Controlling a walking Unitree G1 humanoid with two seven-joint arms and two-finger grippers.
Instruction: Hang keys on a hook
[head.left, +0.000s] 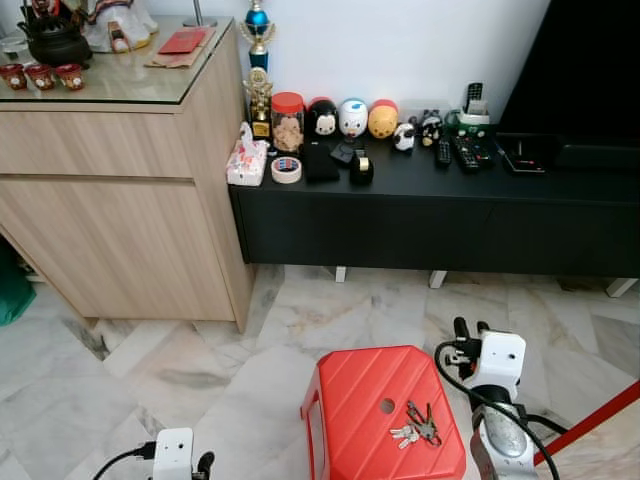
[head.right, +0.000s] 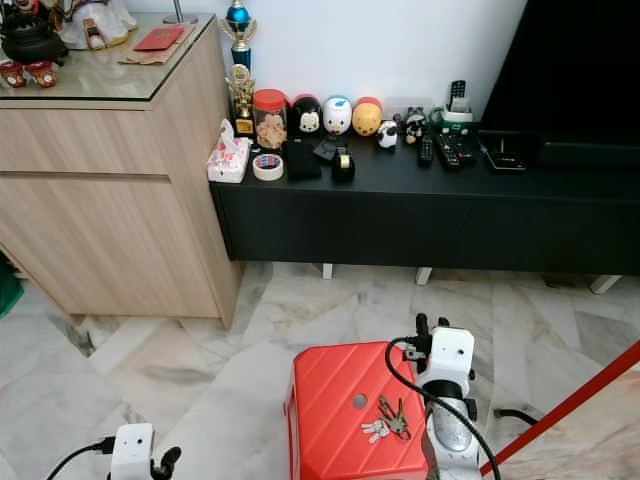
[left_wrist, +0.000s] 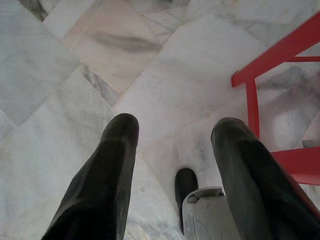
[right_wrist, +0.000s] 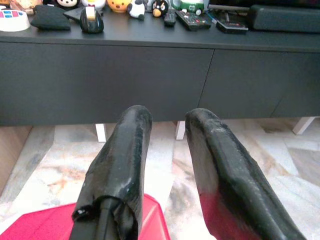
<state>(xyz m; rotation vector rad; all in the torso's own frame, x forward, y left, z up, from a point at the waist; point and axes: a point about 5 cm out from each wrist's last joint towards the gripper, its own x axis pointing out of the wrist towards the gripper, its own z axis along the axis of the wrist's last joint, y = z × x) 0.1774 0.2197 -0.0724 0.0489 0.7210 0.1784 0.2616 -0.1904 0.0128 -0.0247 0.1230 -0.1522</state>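
Keys (head.left: 418, 425) lie loose on top of the red stool (head.left: 370, 395), near its right edge, just right of the round hole in the seat. Nothing grips them.

Right gripper (head.left: 468, 328): fingers spread with a clear gap, pinching nothing. It hovers just beside the stool's far right corner, above the marble floor (head.left: 180, 370), pointing toward the black TV console (head.left: 430, 215). Keys sit close to the right arm, not touching it. In the right wrist view the two black fingers (right_wrist: 125, 150) frame the console front and a corner of the stool.

Left gripper (left_wrist: 172, 150): fingers spread wide, empty, hanging low over the floor to the left of the stool, well apart from the keys. The left wrist view catches the stool's red leg and the robot's own foot.

Further out: the console top carries a tape roll (head.left: 286, 169), a red-lidded jar (head.left: 287, 121), a trophy (head.left: 259, 60), round character figures (head.left: 352, 117), remotes (head.left: 455, 152) and a tissue pack (head.left: 245, 155). A wooden cabinet (head.left: 120, 200) with a glass top stands against the console's left end, with small red cups (head.left: 40, 75) and a dark teapot (head.left: 55, 40) on it.
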